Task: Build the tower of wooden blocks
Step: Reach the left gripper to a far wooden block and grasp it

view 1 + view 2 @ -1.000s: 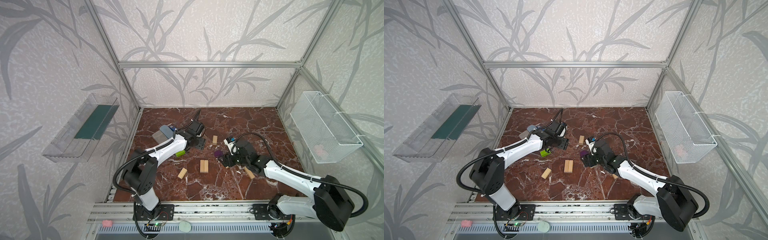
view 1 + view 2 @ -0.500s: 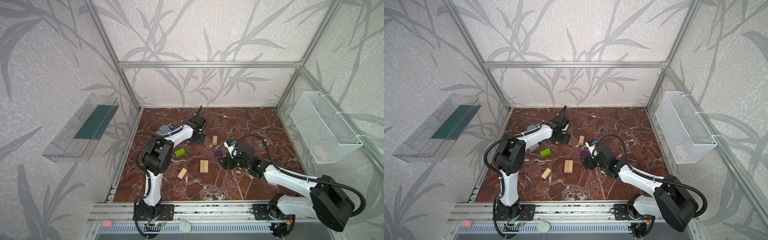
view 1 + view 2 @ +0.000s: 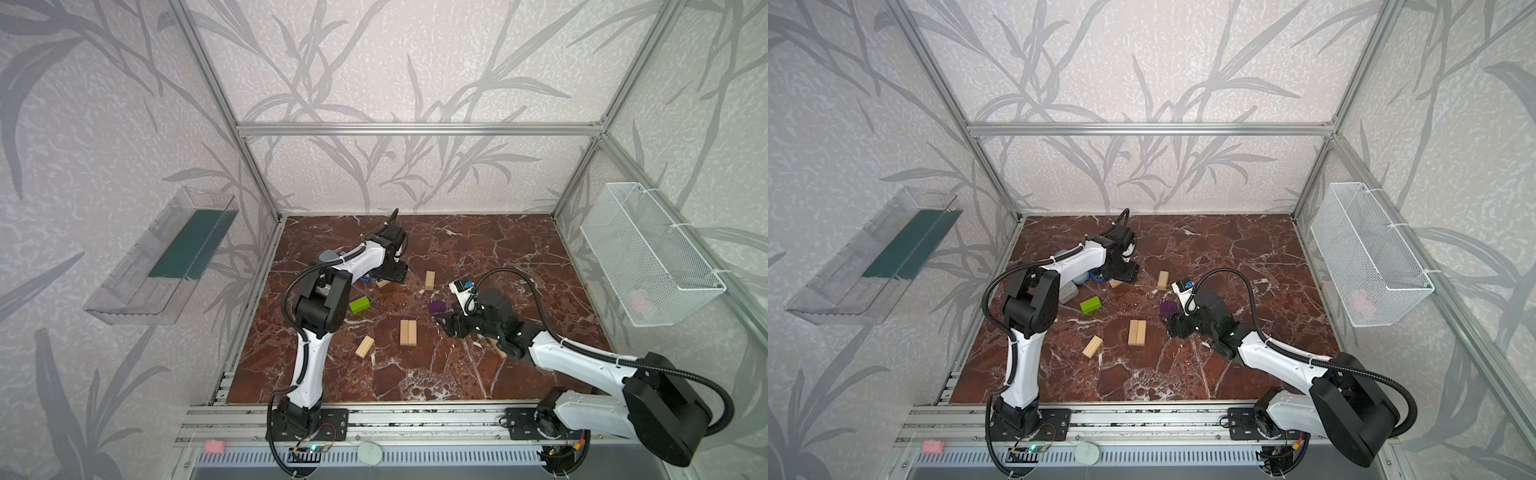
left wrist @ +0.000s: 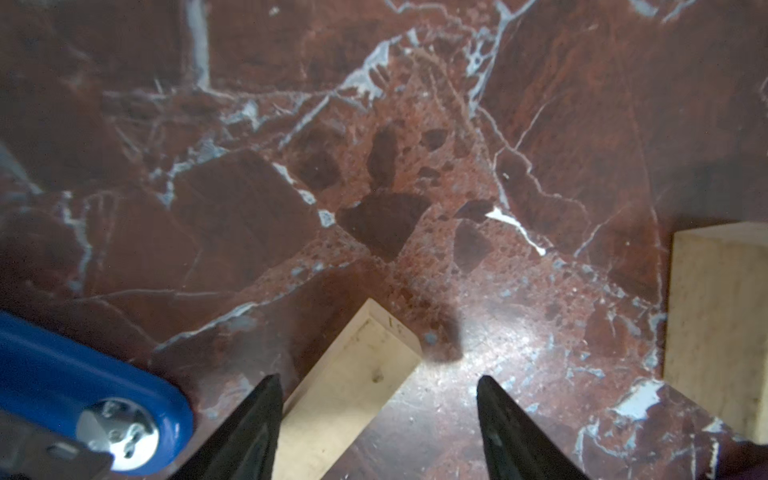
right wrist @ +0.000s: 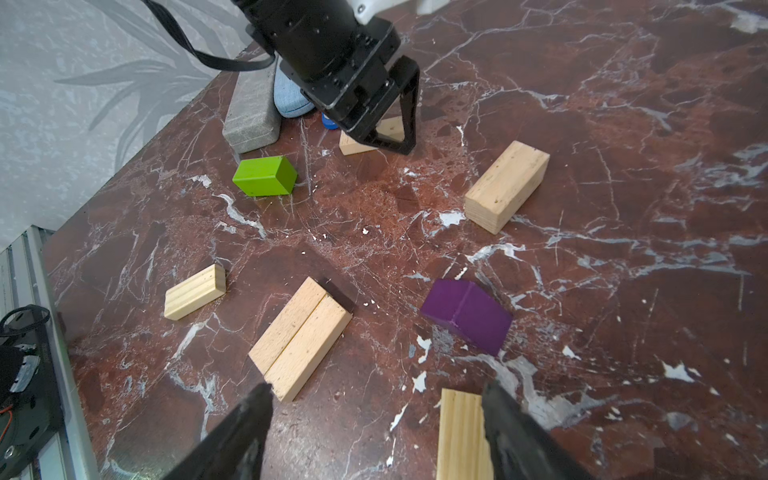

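Note:
The wood blocks lie scattered on the red marble floor, and no tower shows in any view. Two pale blocks point(image 3: 408, 332) point(image 5: 301, 336) lie flat, side by side. Single pale blocks point(image 3: 364, 346) point(image 3: 429, 280) lie apart from them, as do the lime-green brick point(image 3: 360, 305) point(image 5: 264, 176) and the purple block point(image 3: 437, 307) point(image 5: 467, 316). My left gripper point(image 3: 390, 276) point(image 4: 377, 380) is open and low over a pale block point(image 4: 353, 374) that lies slantwise close to one finger. My right gripper point(image 3: 446, 326) point(image 5: 378, 388) is open, with another pale block point(image 5: 461, 436) just inside one finger.
A grey oblong case point(image 5: 251, 112) point(image 3: 1068, 293) and a blue-and-black item point(image 4: 83, 382) lie by the left arm near the left wall. A wire basket point(image 3: 648, 253) hangs on the right wall. A clear tray point(image 3: 166, 253) hangs on the left wall.
The left arm has swung forward, and its gripper has moved sideways and come down low over the pale block. The right gripper has stayed in place.

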Robot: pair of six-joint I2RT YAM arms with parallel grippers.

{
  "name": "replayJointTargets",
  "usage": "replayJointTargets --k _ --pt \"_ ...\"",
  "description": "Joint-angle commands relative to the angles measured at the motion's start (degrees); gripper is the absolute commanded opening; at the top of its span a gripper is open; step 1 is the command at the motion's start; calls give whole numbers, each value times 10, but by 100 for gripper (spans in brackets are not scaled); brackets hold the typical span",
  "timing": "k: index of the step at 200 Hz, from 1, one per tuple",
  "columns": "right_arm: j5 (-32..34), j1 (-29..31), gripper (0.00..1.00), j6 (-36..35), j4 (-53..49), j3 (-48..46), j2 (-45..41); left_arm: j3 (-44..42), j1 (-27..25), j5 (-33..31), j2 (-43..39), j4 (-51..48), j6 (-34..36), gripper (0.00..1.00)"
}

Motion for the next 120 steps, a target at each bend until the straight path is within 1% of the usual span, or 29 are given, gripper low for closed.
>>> replayJointTargets --k 1,27,76,120 --pt "3 -2 79 0 17 -3 -10 17 1 24 15 -31 1 72" --pt "5 -1 79 -1 15 -2 -10 15 -1 26 13 -42 -13 66" --pt "8 -2 79 -2 9 2 -5 -4 -11 -18 -1 -27 -54 52" --pt "9 -2 79 -3 5 5 -2 -4 -17 -43 5 -21 -59 44"
